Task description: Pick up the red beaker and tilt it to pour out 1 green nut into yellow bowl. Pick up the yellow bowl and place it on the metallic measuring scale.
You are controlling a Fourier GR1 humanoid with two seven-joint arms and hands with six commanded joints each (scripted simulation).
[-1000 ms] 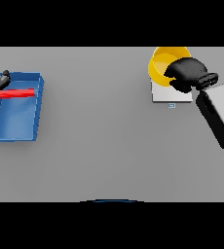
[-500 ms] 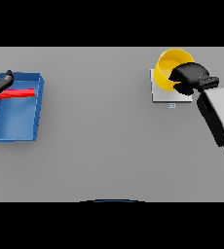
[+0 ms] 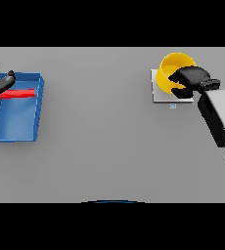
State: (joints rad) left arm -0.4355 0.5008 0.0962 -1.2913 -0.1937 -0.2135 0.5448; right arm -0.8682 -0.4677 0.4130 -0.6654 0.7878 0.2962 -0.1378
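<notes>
The yellow bowl (image 3: 174, 65) is at the upper right, over the far part of the metallic measuring scale (image 3: 159, 94). Whether it rests on the plate or hangs just above it cannot be told. My right hand (image 3: 191, 76) is curled over the bowl's right rim and covers that side. At the far left the red beaker (image 3: 17, 93) lies on its side across the blue tray (image 3: 17, 128). My left hand (image 3: 0, 84) is at the beaker's left end with its fingers partly curled. No green nut shows.
The scale has a small display tab (image 3: 172, 105) on its near edge. My right forearm (image 3: 220, 118) slants down to the right edge. Grey table (image 3: 104, 127) lies between the tray and the scale.
The right hand and the yellow bowl have drifted slightly right and nearer over the scale. The left hand and the red beaker have barely moved.
</notes>
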